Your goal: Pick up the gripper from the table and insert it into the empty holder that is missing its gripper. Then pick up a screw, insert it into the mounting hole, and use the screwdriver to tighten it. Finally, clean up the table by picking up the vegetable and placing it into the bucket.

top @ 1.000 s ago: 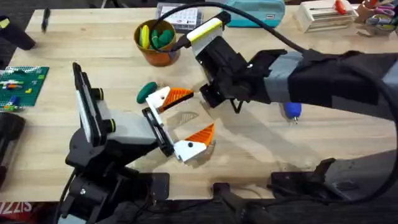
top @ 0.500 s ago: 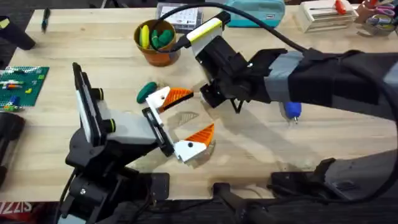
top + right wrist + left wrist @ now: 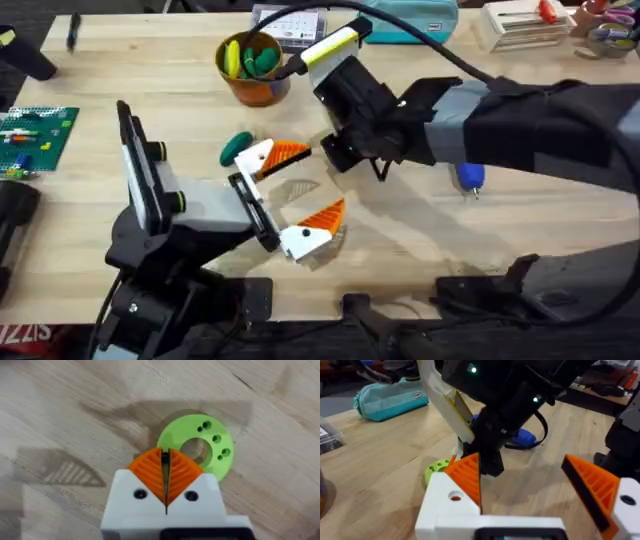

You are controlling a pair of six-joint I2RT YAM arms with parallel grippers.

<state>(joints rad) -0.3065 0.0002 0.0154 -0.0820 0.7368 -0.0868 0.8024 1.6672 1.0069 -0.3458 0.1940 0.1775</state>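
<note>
The holder, a black-and-white hand body with a black cross rail, sits at the end of my left arm. Its two white, orange-padded fingers form my left gripper, which is open. My right gripper reaches in from the right, close over the far left finger. It is shut on a thin dark piece that looks like a screw. The dark-green vegetable lies on the table beside that finger. The orange bucket stands behind it. The blue screwdriver lies partly under my right arm.
A flat green ring disc lies on the table under my right gripper. The bucket holds a yellow and a lighter green toy vegetable. A green board lies at the left edge. A teal pouch and boxes line the far edge.
</note>
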